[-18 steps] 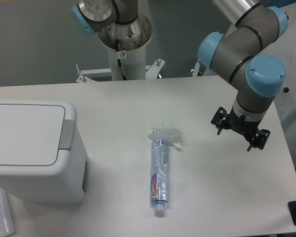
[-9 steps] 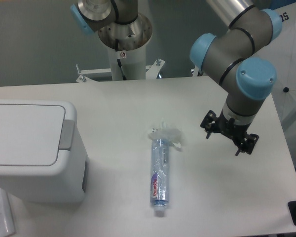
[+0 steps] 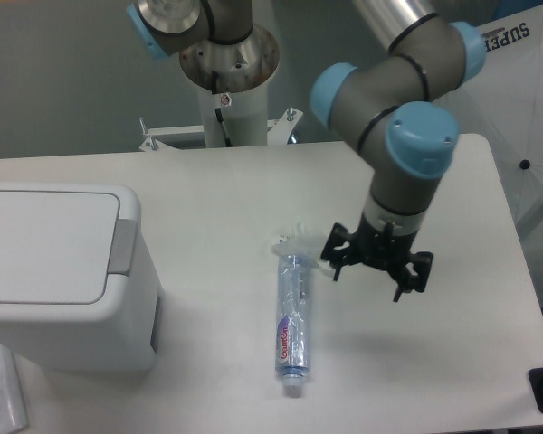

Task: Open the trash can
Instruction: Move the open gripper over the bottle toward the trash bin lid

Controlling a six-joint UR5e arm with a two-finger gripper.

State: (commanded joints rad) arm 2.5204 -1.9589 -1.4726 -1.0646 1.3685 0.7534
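I see the trash can (image 3: 59, 271) at the left edge of the white table (image 3: 208, 190), on the near half. It is a boxy white plastic bin with rounded corners and smooth, slightly glossy walls. Its flat white lid (image 3: 41, 244) lies closed, level with the rim. The bin's long axis runs left to right across my view, and part of it is cut off by the left edge. The grey rectangular push tab (image 3: 122, 246) sits on the lid's right end, so the opening side faces right, toward the middle of the table. A dark slot shows low on the right wall.

Near the centre of the table lies a toothpaste tube (image 3: 291, 316) in clear crinkled wrap. Its long axis runs far to near, cap end nearest me, and the bunched wrap sits at the far end. It is well apart from the bin.

The gripper (image 3: 377, 265) hangs above the table just right of the tube's far end, black, with short prongs pointing down. Its fingers are spread wide open; nothing is visibly between them. Grey arm links with pale blue joint caps (image 3: 414, 137) rise behind it. The arm's metal base column (image 3: 228, 86) stands at the far edge.
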